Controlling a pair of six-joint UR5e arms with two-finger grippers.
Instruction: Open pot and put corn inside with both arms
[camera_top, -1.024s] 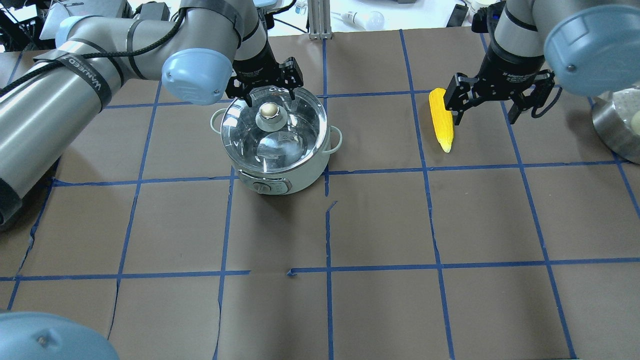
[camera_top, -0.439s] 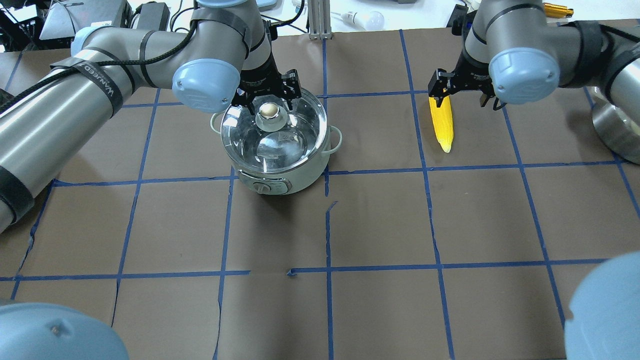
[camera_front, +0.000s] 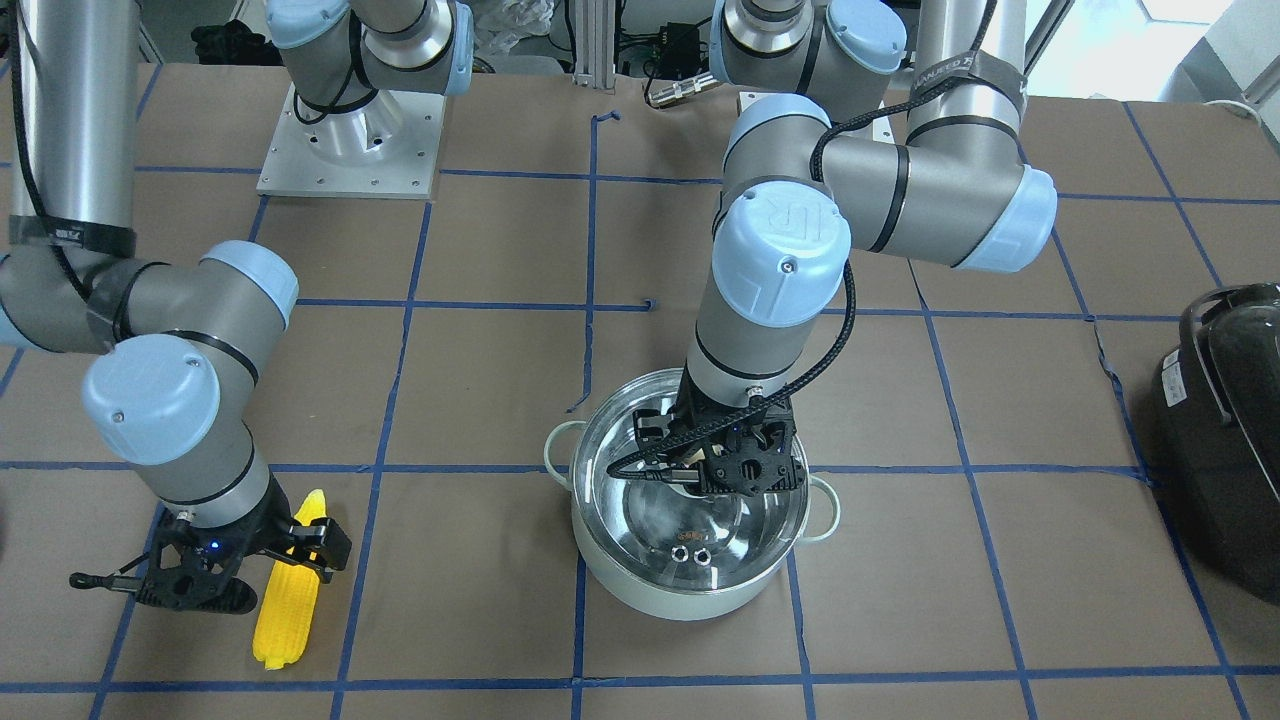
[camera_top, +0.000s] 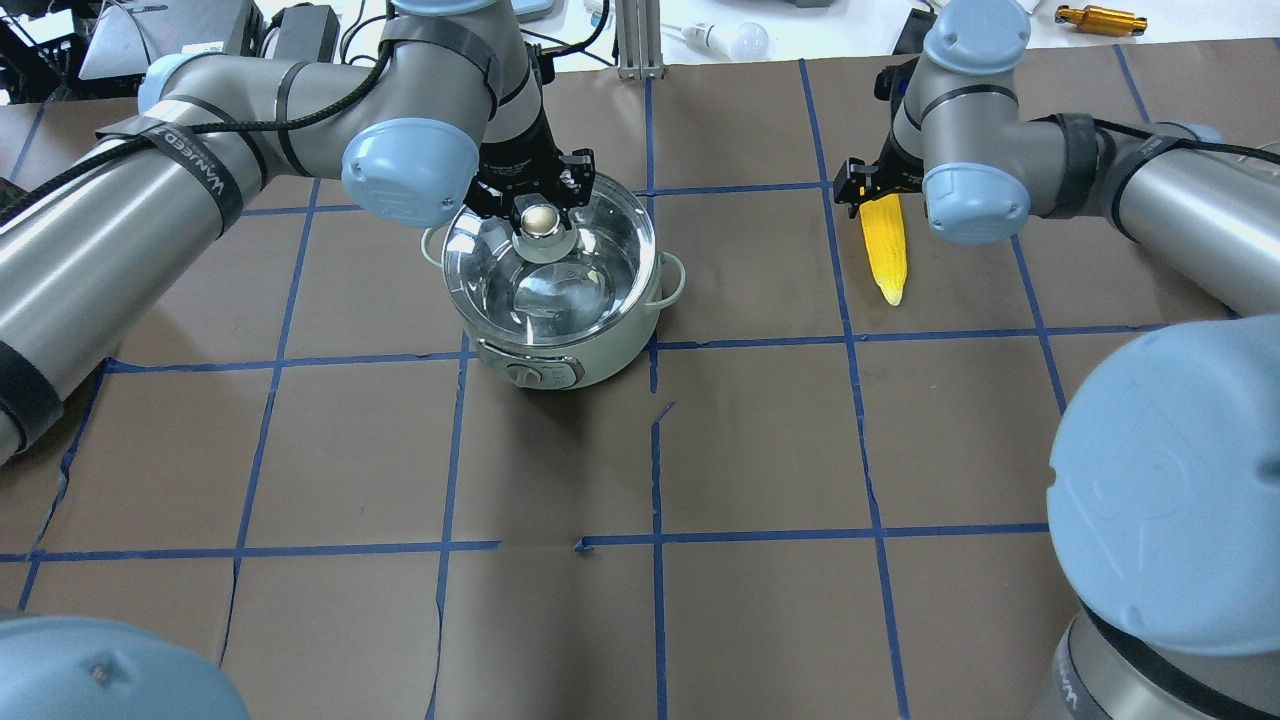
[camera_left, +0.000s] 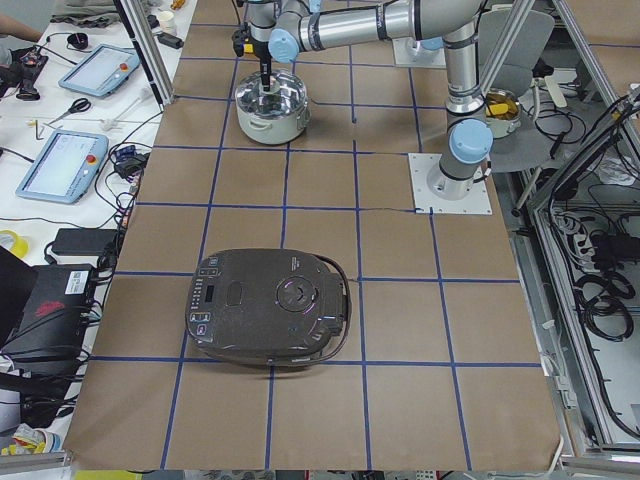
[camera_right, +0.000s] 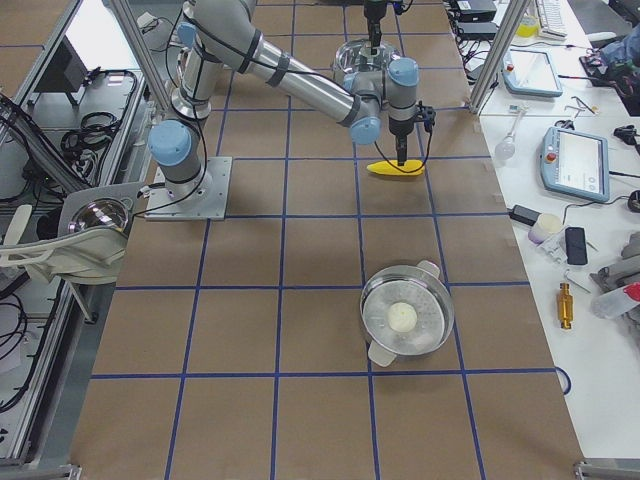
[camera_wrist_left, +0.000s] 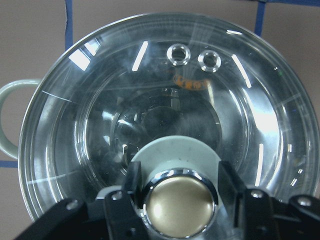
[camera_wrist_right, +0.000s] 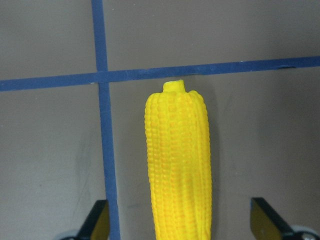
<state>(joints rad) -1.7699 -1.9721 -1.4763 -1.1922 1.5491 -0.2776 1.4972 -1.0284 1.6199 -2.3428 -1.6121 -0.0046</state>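
The mint-green pot (camera_top: 560, 352) stands at the back left of centre with its glass lid (camera_top: 575, 285) on. My left gripper (camera_top: 541, 214) is lowered over the lid, its fingers pressed against both sides of the round knob (camera_wrist_left: 179, 199); the front-facing view shows the same (camera_front: 716, 470). The yellow corn (camera_top: 886, 252) lies flat on the paper at the back right. My right gripper (camera_top: 878, 200) is open above the corn, not yet down around it; in the right wrist view the corn (camera_wrist_right: 179, 165) sits between the fingers, with gaps on both sides.
A large black appliance (camera_front: 1230, 440) sits at the table end on my left side. A steel pan with a white lump (camera_right: 405, 318) stands on my right side. My right arm's elbow (camera_top: 1170, 500) fills the lower right of the overhead view.
My left gripper has come down and narrowed around the lid knob. My right gripper has moved left from beside the corn and down to hover above it. Pot, lid and corn have not moved.
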